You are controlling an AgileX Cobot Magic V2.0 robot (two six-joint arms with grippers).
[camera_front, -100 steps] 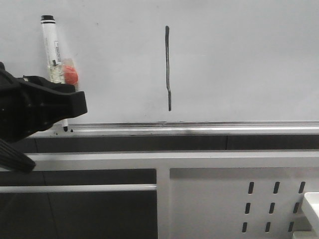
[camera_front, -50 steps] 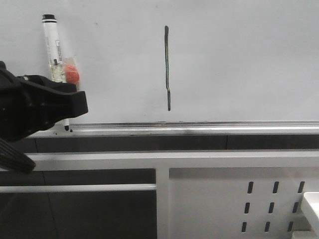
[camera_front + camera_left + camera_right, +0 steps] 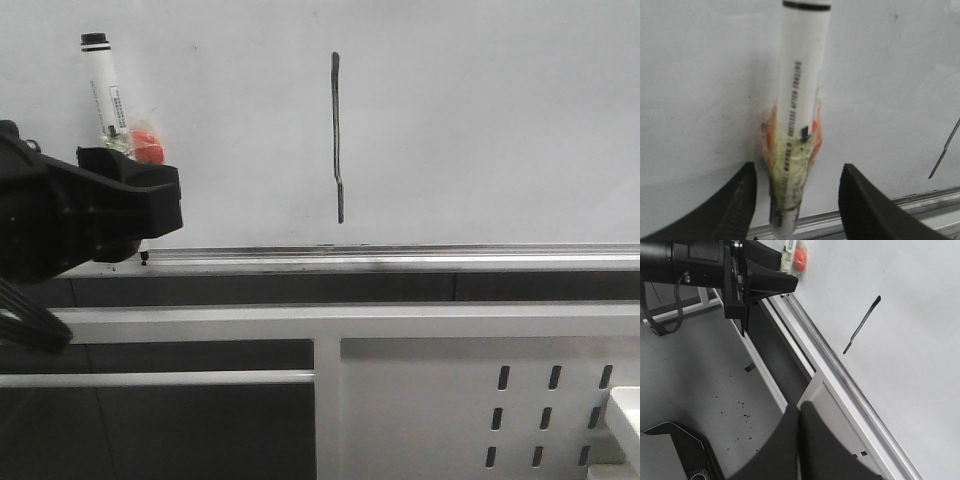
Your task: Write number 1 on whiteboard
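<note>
At the left, the black left gripper (image 3: 140, 215) stands open around the white marker pen with black cap (image 3: 105, 95), which leans on the large glossy whiteboard (image 3: 480, 110). The pen looks light, stiff and slippery; grasp its taped lower barrel. The thin dark number 1 (image 3: 337, 135) is mid-board. The right gripper (image 3: 799, 432) is closed, empty.

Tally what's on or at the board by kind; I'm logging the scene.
Large white glossy whiteboard: 1
Thin dark vertical marker stroke: 1
White marker pen with black cap: 1
Black robot hands: 2, left hand, right hand
Total: 5
</note>
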